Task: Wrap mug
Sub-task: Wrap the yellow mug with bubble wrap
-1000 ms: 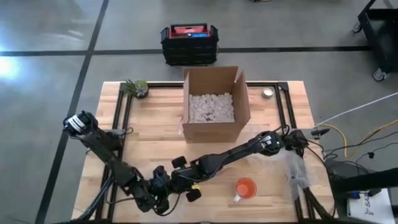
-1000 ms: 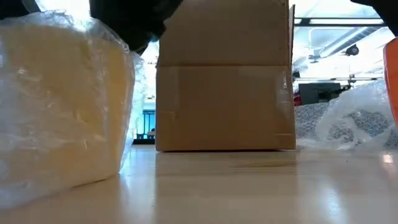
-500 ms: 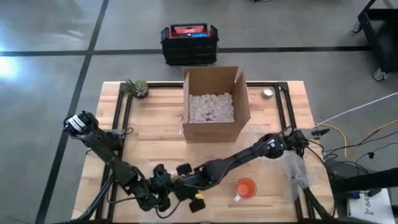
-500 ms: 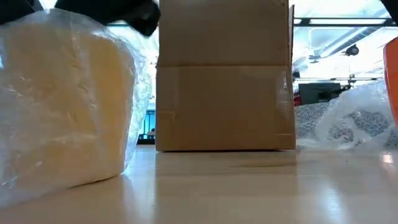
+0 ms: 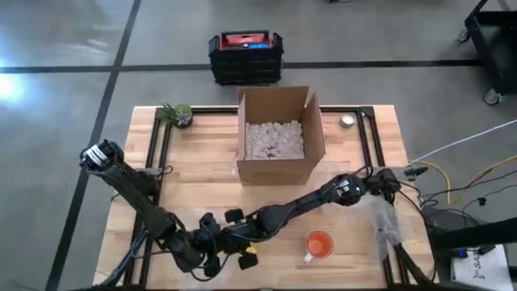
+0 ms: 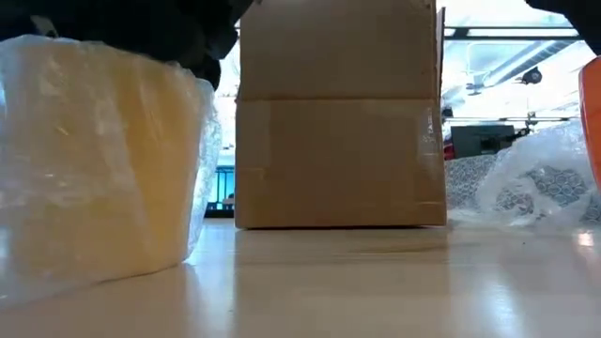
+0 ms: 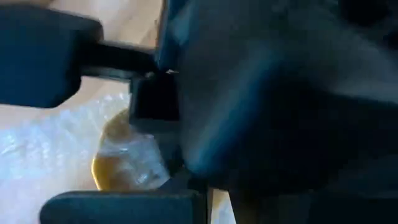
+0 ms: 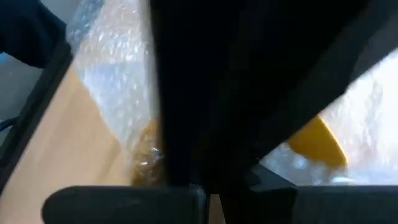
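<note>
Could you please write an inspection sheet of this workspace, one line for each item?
Surface: wooden table, mostly bare at the left.
Job's things: yellow mug in bubble wrap stands on the table at the front left; orange mug stands unwrapped at the front right.
Clutter: open cardboard box with white packing fill in the middle; small plant at the back left; loose bubble wrap at the right edge.
Grippers: left tool and right tool are close together at the yellow mug; finger state cannot be told.
Cables: yellow and white cables beside the table's right.
Surroundings: black crate on the floor behind.
</note>
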Motion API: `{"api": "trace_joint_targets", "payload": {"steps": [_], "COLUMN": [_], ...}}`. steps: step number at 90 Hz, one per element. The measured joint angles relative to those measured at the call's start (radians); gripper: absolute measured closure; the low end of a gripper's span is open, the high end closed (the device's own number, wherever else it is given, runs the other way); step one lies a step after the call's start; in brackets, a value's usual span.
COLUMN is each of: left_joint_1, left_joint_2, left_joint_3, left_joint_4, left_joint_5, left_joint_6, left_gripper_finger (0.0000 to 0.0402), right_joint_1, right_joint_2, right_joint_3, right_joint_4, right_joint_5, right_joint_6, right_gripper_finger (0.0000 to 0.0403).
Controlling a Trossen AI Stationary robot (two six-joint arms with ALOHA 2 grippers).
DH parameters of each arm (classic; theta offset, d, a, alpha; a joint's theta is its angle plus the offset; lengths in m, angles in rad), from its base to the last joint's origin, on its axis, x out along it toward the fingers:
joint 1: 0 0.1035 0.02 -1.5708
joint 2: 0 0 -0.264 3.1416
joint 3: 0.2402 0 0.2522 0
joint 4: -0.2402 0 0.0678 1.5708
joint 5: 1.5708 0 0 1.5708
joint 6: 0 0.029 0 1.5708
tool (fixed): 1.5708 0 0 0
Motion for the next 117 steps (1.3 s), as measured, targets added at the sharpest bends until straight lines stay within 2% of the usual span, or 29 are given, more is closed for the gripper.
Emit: {"api": "trace_joint_targets", "payload": {"steps": [23,65,87,106,117], "left_joint_1": [0.011,0.017,0.016,0.020,0.010], "left_joint_2": [0.085,0.084,0.083,0.032,-0.019], "left_joint_3": [-0.018,-0.018,-0.020,-0.023,-0.021], "left_joint_4": [0.017,0.027,0.021,0.003,-0.003], "left_joint_5": [-0.007,-0.011,-0.011,0.002,-0.027], "left_joint_6": [-0.005,-0.008,-0.004,0.009,0.041], "left_gripper_finger": [0.0381,0.0381,0.0381,0.0381,0.0381], "right_joint_1": [-0.001,-0.007,-0.006,-0.011,-0.010], "right_joint_2": [-0.008,-0.058,-0.058,-0.059,-0.095], "right_joint_3": [-0.003,-0.006,-0.005,-0.005,-0.003], "right_joint_4": [-0.020,-0.176,-0.153,-0.145,-0.153], "right_joint_5": [0.000,0.004,0.001,0.002,0.004], "right_joint_6": [-0.020,-0.042,-0.046,-0.056,-0.062], "right_gripper_finger": [0.0401,0.0401,0.0401,0.0401,0.0401]}}
